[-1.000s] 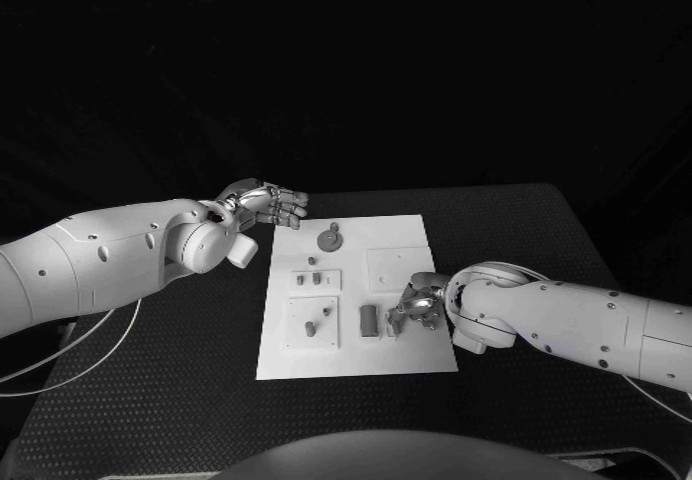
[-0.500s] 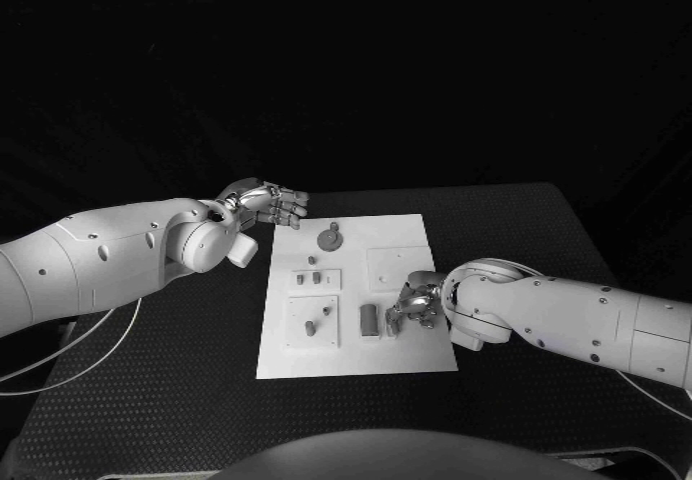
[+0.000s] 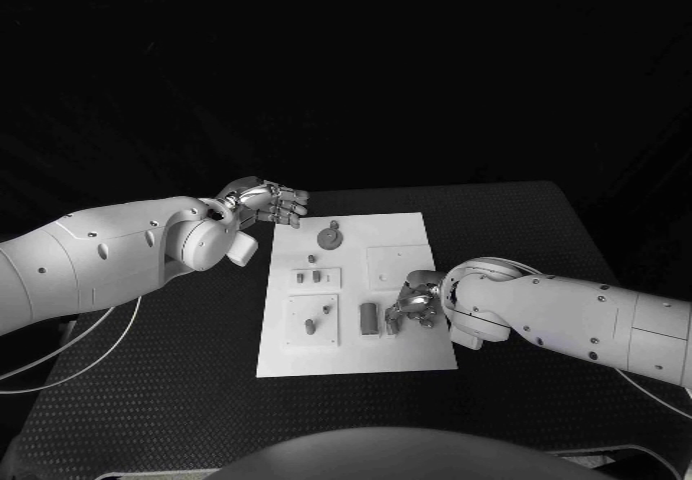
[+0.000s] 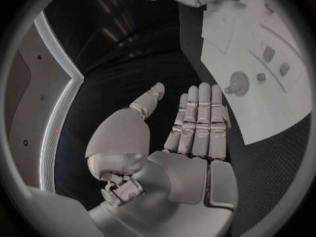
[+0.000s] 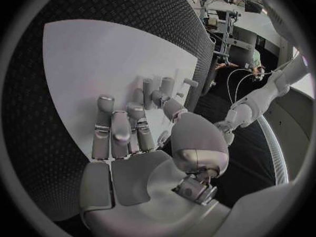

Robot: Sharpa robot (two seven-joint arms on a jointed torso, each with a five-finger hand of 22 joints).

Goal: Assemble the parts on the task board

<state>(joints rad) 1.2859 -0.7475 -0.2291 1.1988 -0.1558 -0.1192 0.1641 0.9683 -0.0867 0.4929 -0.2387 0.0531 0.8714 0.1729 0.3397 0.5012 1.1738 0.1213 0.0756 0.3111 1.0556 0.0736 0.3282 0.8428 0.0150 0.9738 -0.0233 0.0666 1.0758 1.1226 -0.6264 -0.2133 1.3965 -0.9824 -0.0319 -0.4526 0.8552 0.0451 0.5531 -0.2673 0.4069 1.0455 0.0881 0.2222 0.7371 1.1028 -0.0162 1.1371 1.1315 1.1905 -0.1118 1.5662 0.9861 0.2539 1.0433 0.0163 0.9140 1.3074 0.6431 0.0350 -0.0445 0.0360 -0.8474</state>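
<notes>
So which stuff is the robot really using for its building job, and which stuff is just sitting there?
For the job:
- task board
- small grey parts
- right robot hand, down among the parts

Just there:
- black table
- left robot hand, beside the board, holding nothing

Head camera high above the task board [image 3: 346, 290]; wrist cameras close behind each hand, all sharing that board.

The right hand [image 3: 418, 300] has crept slightly up the task board [image 3: 411, 230] toward the robot's left.

We found the white task board [image 3: 404, 345] lying flat at frame centre, its small grey parts [image 3: 369, 318] mostly left of its middle.
</notes>
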